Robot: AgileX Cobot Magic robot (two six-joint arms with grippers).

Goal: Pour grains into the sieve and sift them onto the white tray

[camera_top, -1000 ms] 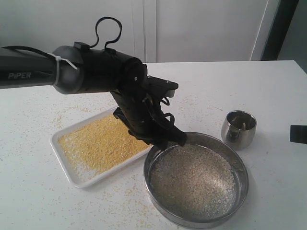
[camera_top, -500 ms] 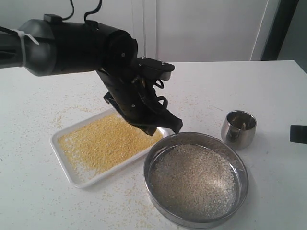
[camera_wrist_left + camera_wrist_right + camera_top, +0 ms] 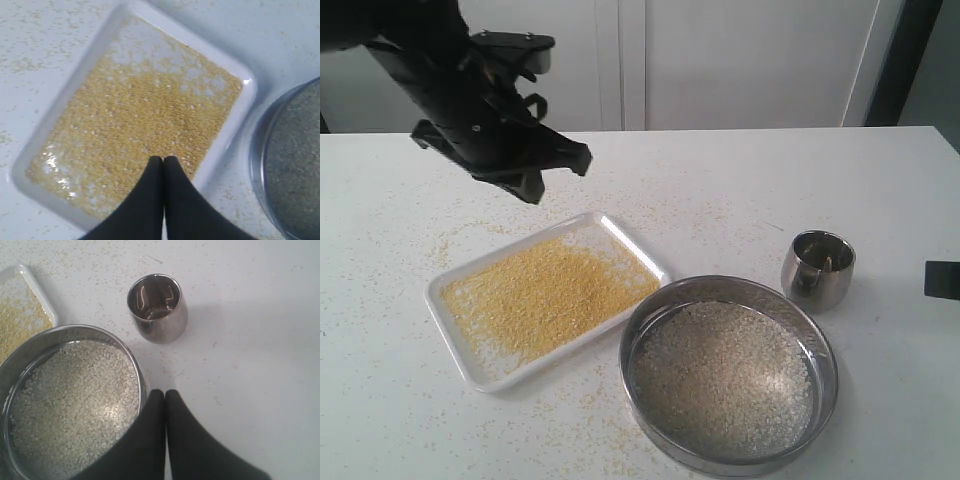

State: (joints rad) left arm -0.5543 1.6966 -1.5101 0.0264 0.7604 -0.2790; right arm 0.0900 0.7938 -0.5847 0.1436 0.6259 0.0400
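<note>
The white tabletop [image 3: 770, 180] fills nearly the whole exterior view. Over its upper left hangs the black left arm [image 3: 450, 70], lifted clear of everything. The left gripper [image 3: 578, 158] at its end is closed on nothing; in the left wrist view its two fingers press together above the tray.

The sieve [image 3: 725, 282] sits on the tabletop at the lower right of centre, flat, with whitish grains [image 3: 720, 375] spread over its mesh. The white tray [image 3: 455, 345] lies to the left of it, set at a slant. Its nearest corner is just beside the sieve's rim, and I cannot tell whether they touch. Yellow granules [image 3: 545, 295] cover most of the tray's floor, thinner toward its left end.

A small steel cup [image 3: 817, 268] stands upright just above and right of the sieve, near it but apart.

The right gripper [image 3: 165, 392] is closed and empty, held over bare tabletop to the right of sieve and cup.

Fine crumbs [image 3: 450, 240] speckle the tabletop around the tray.
</note>
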